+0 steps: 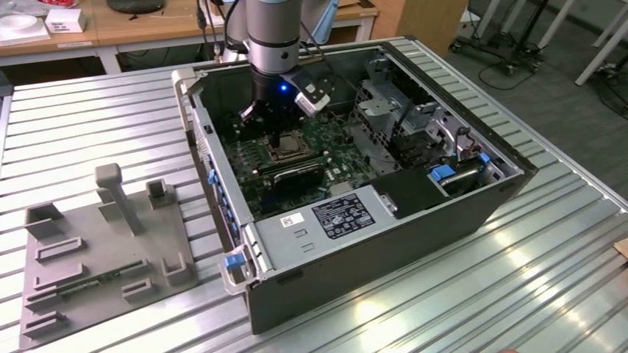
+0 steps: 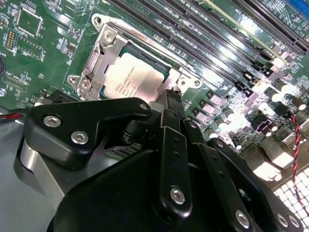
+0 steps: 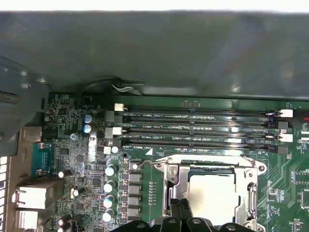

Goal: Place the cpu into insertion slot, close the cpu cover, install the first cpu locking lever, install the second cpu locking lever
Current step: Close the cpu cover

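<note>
The pale silvery cpu [image 2: 133, 79] lies flat in the insertion slot [image 1: 287, 147] on the green motherboard, inside the open computer case. The silvery cpu cover [image 2: 95, 65] is folded down around it, and the chip shows through its cut-out centre. A thin wire lever [image 3: 193, 163] runs flat along the socket's side nearest the memory slots. My gripper [image 2: 171, 96] is shut with its two black fingers pressed together, the tips at the socket's edge beside the cpu [image 3: 212, 193]. In the exterior view the gripper [image 1: 267, 110] hangs low inside the case, just behind the socket.
Long black memory slots [image 3: 203, 128] run beside the socket. The case's grey wall [image 3: 154, 48] stands close behind. Small capacitors [image 3: 110, 186] line the socket's other side. A metal drive cage [image 1: 393, 110] fills the case's right part. A grey fixture plate [image 1: 98, 250] lies on the table at the exterior view's left.
</note>
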`<state>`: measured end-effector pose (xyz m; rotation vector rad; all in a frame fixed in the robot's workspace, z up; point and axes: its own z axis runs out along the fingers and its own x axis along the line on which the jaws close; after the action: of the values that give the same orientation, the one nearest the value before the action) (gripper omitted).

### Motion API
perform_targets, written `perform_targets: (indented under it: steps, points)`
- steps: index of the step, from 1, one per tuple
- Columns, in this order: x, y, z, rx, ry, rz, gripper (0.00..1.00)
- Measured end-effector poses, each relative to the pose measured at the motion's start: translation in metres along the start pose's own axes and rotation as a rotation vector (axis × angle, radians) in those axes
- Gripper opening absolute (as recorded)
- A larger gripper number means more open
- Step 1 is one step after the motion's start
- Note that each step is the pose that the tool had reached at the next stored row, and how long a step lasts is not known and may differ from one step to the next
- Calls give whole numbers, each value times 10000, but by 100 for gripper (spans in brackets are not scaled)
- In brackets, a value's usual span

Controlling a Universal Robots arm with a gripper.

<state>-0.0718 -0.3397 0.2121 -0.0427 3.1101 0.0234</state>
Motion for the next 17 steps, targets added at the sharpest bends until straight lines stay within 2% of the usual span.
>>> perform_targets:
  steps: [3, 7, 17]
  points:
    - [0, 1, 7, -4, -4, 2, 11]
    - [1, -1, 50, 0, -5, 1, 11]
    - [1, 15, 56, -1, -5, 1, 11]
